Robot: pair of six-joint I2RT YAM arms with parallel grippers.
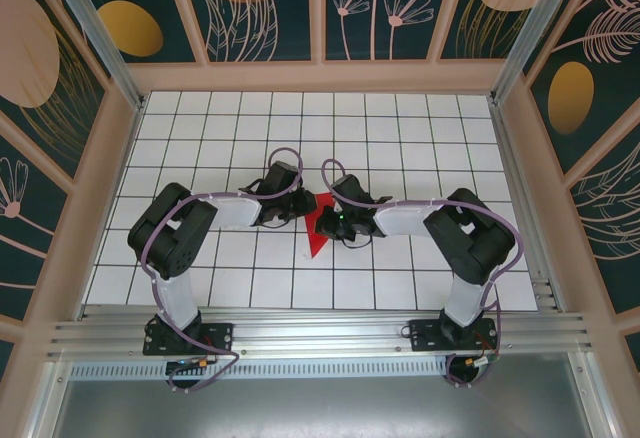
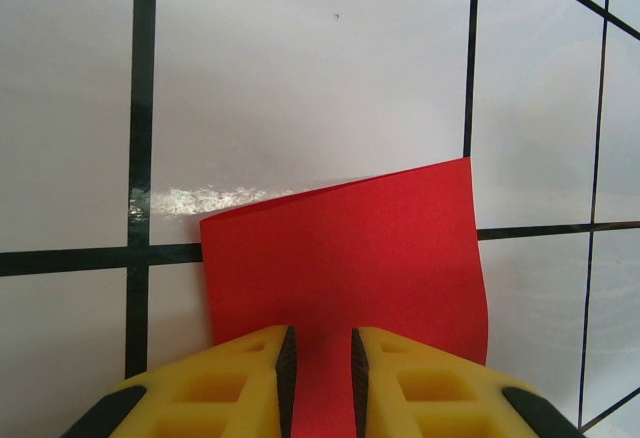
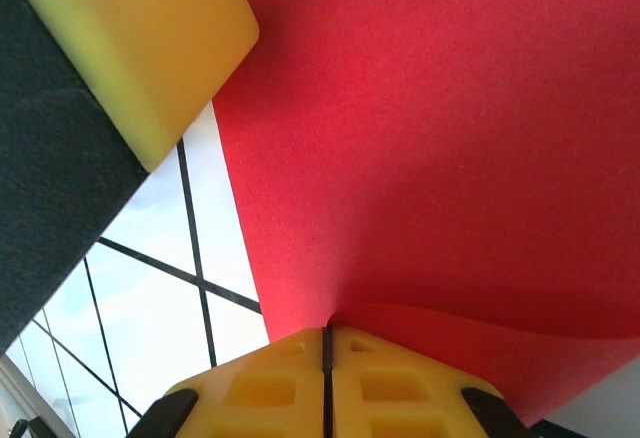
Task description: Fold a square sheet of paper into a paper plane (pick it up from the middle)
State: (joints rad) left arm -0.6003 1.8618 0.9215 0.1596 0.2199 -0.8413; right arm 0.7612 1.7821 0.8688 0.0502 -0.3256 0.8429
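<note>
The red square sheet of paper (image 1: 316, 234) lies folded at mid-table, its pointed end toward the near edge, between the two grippers. My left gripper (image 1: 303, 203) is at its far left. In the left wrist view the left gripper (image 2: 319, 334) has its jaws a narrow gap apart over the sheet (image 2: 350, 248), whose far edge curls up off the tiles. My right gripper (image 1: 334, 220) is at the sheet's right. In the right wrist view the right gripper (image 3: 327, 332) is shut on a lifted fold of the sheet (image 3: 430, 138). The paper plane is this sheet, still being folded.
The white grid-tiled table (image 1: 200, 138) is walled by a wooden frame (image 1: 320, 76) on three sides, with a metal rail (image 1: 320, 333) along the near edge. A yellow finger of the left gripper (image 3: 150, 48) hangs close above the sheet in the right wrist view.
</note>
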